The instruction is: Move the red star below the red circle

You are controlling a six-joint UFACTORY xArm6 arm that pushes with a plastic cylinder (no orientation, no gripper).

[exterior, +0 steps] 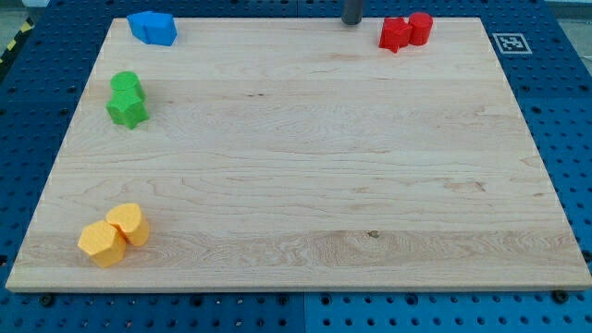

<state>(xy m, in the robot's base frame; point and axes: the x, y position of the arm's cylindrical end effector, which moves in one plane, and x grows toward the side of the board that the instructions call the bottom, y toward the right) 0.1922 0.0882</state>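
Note:
The red star (395, 33) lies near the view's top right, touching the left side of the red circle (420, 28). The two sit side by side, the star slightly lower in the view. My tip (351, 21) is at the view's top edge, left of the red star with a small gap between them.
The wooden board (296, 176) fills most of the view. Two blue blocks (153, 28) sit together at the top left. A green circle (125, 85) and a green star (127, 110) are at the left. Two yellow blocks (114, 235) sit at the bottom left.

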